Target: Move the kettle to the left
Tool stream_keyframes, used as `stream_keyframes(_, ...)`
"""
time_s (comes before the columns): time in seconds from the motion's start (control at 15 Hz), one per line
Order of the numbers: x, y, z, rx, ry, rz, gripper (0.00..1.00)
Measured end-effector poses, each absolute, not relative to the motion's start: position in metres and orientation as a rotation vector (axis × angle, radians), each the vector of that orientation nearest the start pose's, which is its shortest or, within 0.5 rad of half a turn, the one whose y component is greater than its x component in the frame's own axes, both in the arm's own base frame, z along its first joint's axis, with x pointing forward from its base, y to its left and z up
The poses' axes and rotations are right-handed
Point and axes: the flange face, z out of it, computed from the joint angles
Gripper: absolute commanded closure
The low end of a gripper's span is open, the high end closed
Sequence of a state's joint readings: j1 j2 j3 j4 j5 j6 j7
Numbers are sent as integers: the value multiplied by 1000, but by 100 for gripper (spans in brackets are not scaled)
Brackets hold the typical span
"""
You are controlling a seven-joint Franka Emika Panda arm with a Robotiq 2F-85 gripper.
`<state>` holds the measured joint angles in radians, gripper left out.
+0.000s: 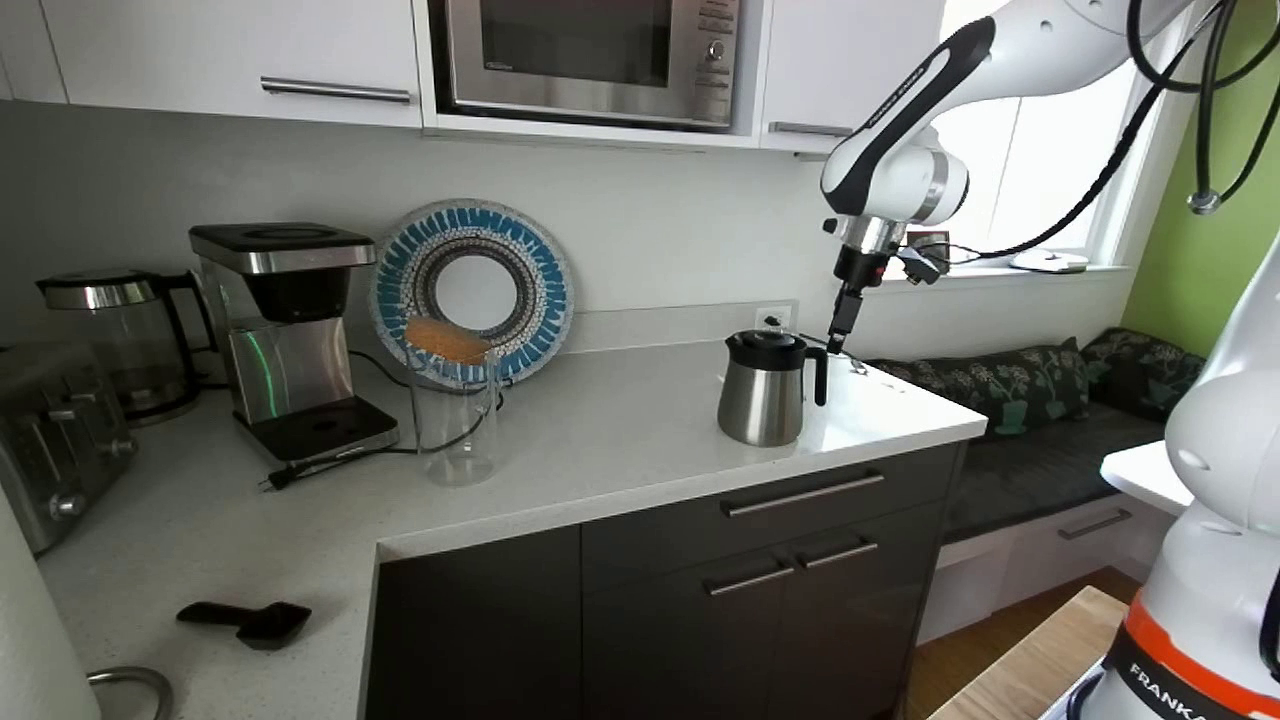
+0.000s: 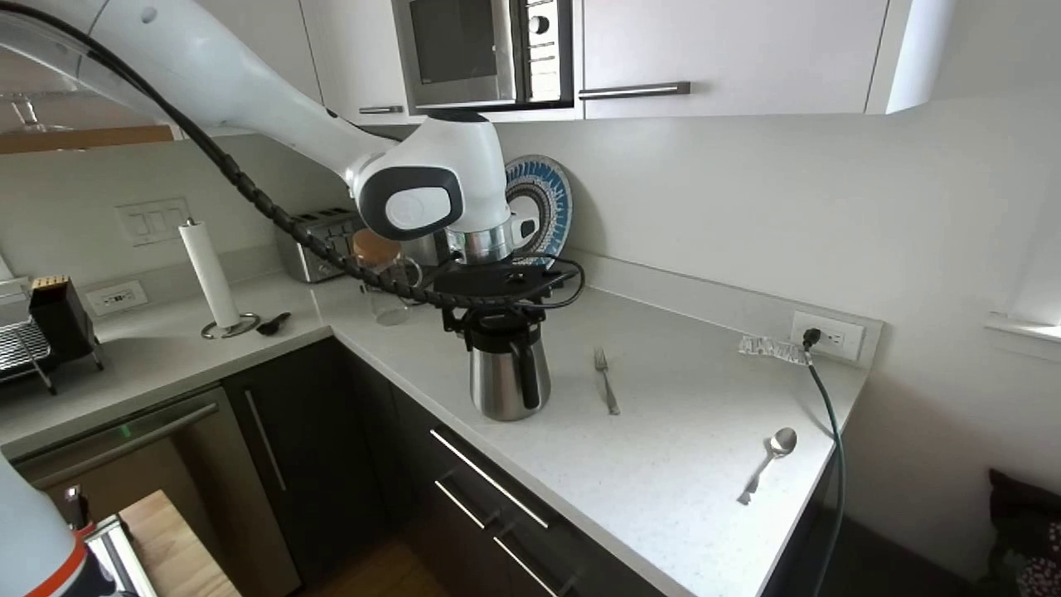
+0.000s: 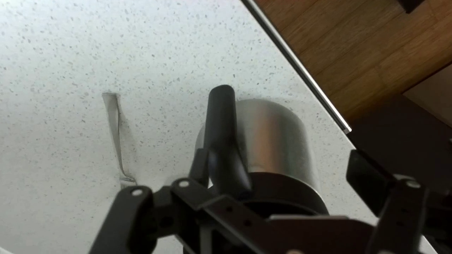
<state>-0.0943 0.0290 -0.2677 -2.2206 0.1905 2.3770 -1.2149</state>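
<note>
Wrist view: claw (image 3: 279, 173) spread wide, kettle (image 3: 272, 148) showing btwn the fingers (image 3: 200, 165), body twd 12 o'clk; black handle (image 3: 222, 116) just beside one finger, contact can't be told. Fork (image 3: 115, 127) btwn 9 & 10 o'clk. In an exterior view, kettle stands upright on counter (image 1: 610, 430), coffee mach. (image 1: 295, 360) approx 9 o'clk of it.

Kettle (image 2: 497, 379) on counter (image 2: 680, 398), fork (image 2: 608, 390) to its right in an exterior view — spoon (image 2: 764, 468) farther right
</note>
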Motion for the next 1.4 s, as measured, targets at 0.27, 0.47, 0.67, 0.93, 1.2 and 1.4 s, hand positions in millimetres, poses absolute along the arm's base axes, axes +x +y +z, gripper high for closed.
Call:
stream_keyframes(0.27,529,-187,368,-2914,-1149,-278,16)
stream_keyframes(0.47,541,-187,360,-2904,-1176,-264,51)
stream_keyframes(0.67,549,-187,352,-2888,-1213,-251,74)
stream_keyframes(0.93,556,-190,348,-2868,-1263,-250,92)
stream_keyframes(1.2,559,-188,348,-2863,-1266,-258,92)
stream_keyframes(1.4,563,-181,347,-2867,-1212,-287,92)
